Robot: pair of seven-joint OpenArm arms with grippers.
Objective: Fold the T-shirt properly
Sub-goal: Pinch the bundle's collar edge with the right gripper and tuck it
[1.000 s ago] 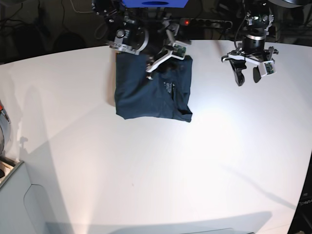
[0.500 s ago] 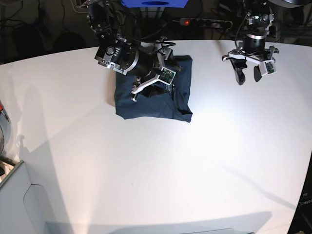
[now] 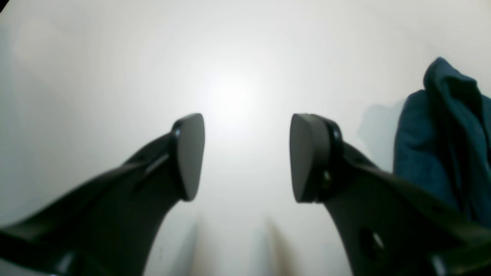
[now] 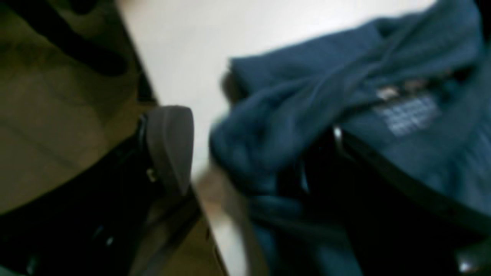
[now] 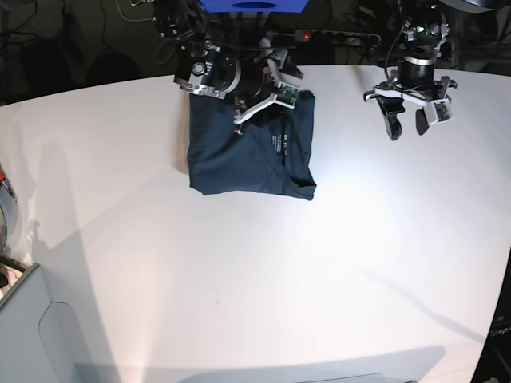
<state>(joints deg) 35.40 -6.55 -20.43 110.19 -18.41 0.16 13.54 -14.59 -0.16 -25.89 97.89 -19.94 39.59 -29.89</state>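
The T-shirt (image 5: 243,155) lies as a dark navy folded block at the far middle of the white table (image 5: 263,271), its white neck label (image 5: 277,145) facing up. My right gripper (image 5: 259,100) hangs over the shirt's far edge. In the blurred right wrist view the right gripper (image 4: 253,130) is open, with bunched T-shirt (image 4: 276,126) fabric between the fingers and the label (image 4: 406,115) beyond. My left gripper (image 5: 406,124) is open over bare table to the right. The left wrist view shows the left gripper (image 3: 245,157) holding nothing and the T-shirt (image 3: 433,153) at the right edge.
A black power strip (image 5: 335,36) with a red light and cables lies behind the table's far edge. A blue block (image 5: 254,5) sits at the top centre. A grey box (image 5: 20,319) stands at the bottom left.
My right arm swung out over the middle of the shirt half a second ago and has drawn back to its far edge. The left arm has not moved.
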